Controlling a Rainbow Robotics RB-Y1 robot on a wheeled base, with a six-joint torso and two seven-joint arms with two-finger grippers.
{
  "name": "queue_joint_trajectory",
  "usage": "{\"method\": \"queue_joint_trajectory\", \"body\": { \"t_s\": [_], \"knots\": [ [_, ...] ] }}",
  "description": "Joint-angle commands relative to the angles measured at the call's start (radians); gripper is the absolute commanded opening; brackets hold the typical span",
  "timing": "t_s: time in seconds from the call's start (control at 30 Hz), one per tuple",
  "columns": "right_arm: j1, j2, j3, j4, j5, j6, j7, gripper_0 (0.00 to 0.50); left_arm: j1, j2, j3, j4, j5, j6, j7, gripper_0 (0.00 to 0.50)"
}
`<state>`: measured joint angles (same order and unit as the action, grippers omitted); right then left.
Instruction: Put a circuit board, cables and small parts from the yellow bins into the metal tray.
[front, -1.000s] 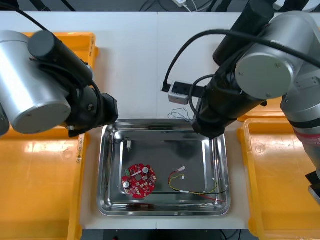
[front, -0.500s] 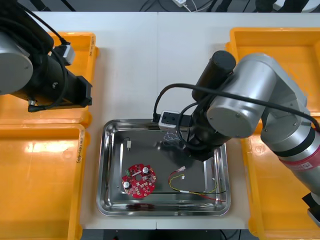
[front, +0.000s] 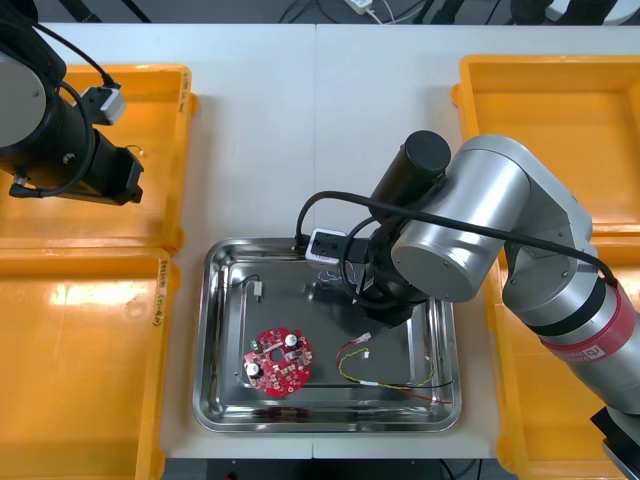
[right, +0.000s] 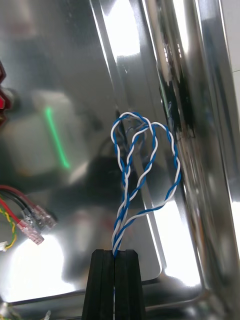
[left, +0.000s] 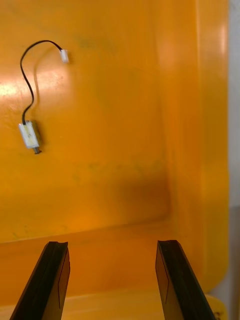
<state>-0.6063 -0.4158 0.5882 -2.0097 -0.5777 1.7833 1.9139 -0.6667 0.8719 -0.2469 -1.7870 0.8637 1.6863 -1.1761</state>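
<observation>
Blue and white cable over the metal tray
We clamp it in our right hand near the tray's far edge; our left hand, fingers apart, hangs over the table's far-left yellow bin.

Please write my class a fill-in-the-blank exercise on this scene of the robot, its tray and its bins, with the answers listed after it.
1. Over the metal tray, the right gripper is shut on a twisted cable coloured blue and ____.
2. The round circuit board lying in the tray is coloured ____.
3. The left gripper, over a yellow bin that holds a black cable, is ____.

Missing words: white; red; open.
</observation>
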Motion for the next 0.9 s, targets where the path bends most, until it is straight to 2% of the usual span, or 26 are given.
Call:
{"method": "queue_joint_trajectory", "body": {
  "t_s": [0.03, 0.33, 0.67, 0.7, 0.73, 0.77, 0.8, 0.83, 0.9],
  "knots": [
    [0.008, 0.019, 0.021, 0.014, 0.022, -0.021, 0.037, 0.000, -0.051, 0.047, 0.029, 0.067, -0.037, -0.068, -0.057, 0.500],
    [0.011, 0.019, 0.044, 0.035, 0.075, -0.038, 0.051, 0.000, -0.054, 0.047, 0.029, 0.199, -0.069, -0.180, -0.189, 0.500],
    [0.022, 0.017, 0.047, 0.034, 0.088, -0.044, 0.056, 0.000, -0.054, 0.044, 0.005, 0.293, -0.071, -0.303, -0.217, 0.500],
    [0.022, 0.017, 0.047, 0.035, 0.090, -0.044, 0.056, 0.017, -0.054, 0.044, -0.003, 0.301, -0.075, -0.319, -0.217, 0.500],
    [0.020, 0.017, 0.047, 0.034, 0.091, -0.044, 0.056, 0.061, -0.054, 0.044, -0.006, 0.307, -0.075, -0.330, -0.217, 0.500],
    [0.022, 0.017, 0.047, 0.034, 0.095, -0.044, 0.056, 0.183, -0.054, 0.044, -0.011, 0.317, -0.074, -0.344, -0.217, 0.500],
    [0.020, 0.017, 0.047, 0.034, 0.101, -0.044, 0.057, 0.254, -0.054, 0.041, -0.014, 0.328, -0.074, -0.359, -0.217, 0.500],
    [0.020, 0.017, 0.047, 0.035, 0.101, -0.044, 0.056, 0.266, -0.054, 0.039, -0.015, 0.333, -0.075, -0.366, -0.217, 0.500],
    [0.022, 0.017, 0.047, 0.034, 0.105, -0.044, 0.056, 0.408, -0.054, 0.036, -0.023, 0.350, -0.078, -0.387, -0.217, 0.500]
  ]
}}
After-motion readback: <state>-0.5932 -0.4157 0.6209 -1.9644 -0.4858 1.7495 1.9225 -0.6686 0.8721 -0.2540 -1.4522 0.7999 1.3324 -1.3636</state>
